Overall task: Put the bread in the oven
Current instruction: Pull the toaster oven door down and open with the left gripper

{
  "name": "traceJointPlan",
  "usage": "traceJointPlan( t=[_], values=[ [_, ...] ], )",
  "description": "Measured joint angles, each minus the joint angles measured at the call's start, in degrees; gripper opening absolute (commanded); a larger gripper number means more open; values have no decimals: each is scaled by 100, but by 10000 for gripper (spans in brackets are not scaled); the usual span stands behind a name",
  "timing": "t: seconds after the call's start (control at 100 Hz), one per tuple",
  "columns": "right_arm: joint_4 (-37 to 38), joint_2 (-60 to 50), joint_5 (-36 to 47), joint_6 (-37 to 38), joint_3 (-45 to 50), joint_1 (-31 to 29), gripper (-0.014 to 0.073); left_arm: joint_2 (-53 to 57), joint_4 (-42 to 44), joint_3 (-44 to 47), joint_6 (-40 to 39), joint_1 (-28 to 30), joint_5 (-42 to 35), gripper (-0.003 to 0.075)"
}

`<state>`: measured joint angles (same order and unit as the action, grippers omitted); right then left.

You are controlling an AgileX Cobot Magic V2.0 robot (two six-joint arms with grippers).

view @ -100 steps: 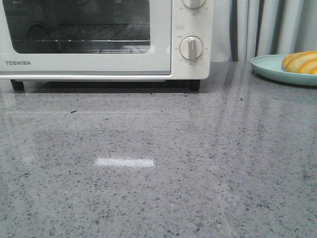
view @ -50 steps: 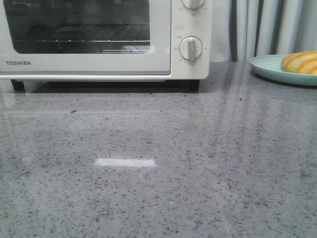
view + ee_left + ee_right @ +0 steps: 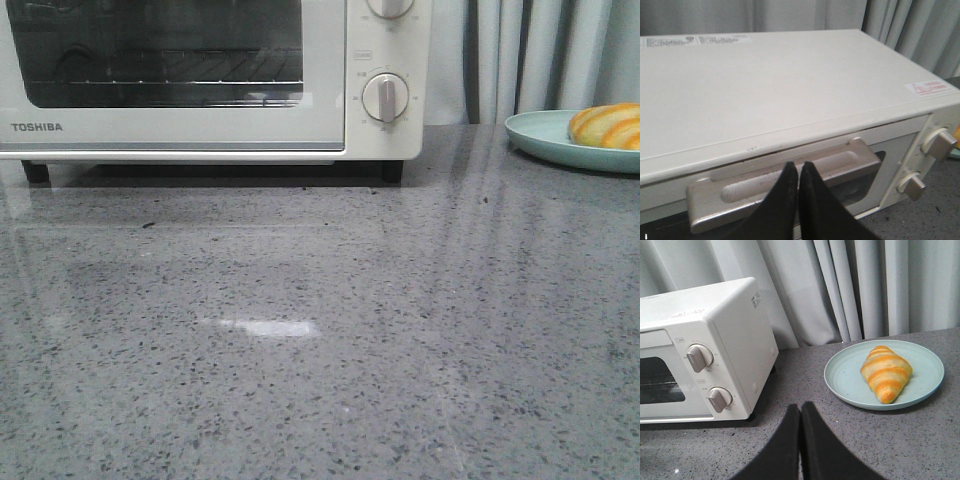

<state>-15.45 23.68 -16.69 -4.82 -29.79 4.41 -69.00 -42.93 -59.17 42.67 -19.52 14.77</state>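
Note:
The white Toshiba oven (image 3: 200, 80) stands at the back left of the counter with its glass door closed; it also shows in the left wrist view (image 3: 765, 90) and the right wrist view (image 3: 705, 340). The bread (image 3: 886, 372), a golden-orange striped roll, lies on a pale blue plate (image 3: 845, 377) to the right of the oven; its edge shows in the front view (image 3: 608, 125). My left gripper (image 3: 799, 166) is shut and empty, its tips just over the oven door's metal handle (image 3: 785, 182). My right gripper (image 3: 800, 407) is shut and empty above the counter, short of the plate.
Grey speckled counter (image 3: 320, 340) spreads in front of the oven. Pale curtains (image 3: 865, 285) hang behind. The oven's round knobs (image 3: 385, 97) sit on its right panel. Neither arm shows in the front view.
The light reflection on the counter has shifted slightly; the oven and the plate have not moved.

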Motion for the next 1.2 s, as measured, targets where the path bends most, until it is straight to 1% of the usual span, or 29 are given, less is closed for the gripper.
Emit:
traceJointPlan(
  t=[0.13, 0.22, 0.32, 0.57, 0.78, 0.98, 1.06, 1.2],
  values=[
    [0, 0, -31, 0, 0, 0, -69, -484, -15, -125, 10, 0, -61, -21],
    [0, 0, -56, -13, 0, 0, -69, -621, -48, -196, 10, 0, -180, -21],
    [0, 0, -69, -13, 0, 0, -69, -693, -39, -229, 10, 0, -148, -22],
    [0, 0, -115, -13, 0, 0, -69, -569, 224, -204, 21, 0, 490, -22],
    [0, 0, -156, -13, 0, 0, -69, 64, 189, 473, 21, 0, 1078, -22],
    [0, 49, -168, -27, 0, 0, -69, 449, 228, 1578, 21, -39, 1966, -22],
    [4, 74, -178, -27, 0, 0, -69, 449, 350, 1986, 21, -39, 1978, -22],
    [27, 168, -178, -37, 0, 0, -69, 589, 353, 2382, 21, -39, 1634, -22]
  ],
)
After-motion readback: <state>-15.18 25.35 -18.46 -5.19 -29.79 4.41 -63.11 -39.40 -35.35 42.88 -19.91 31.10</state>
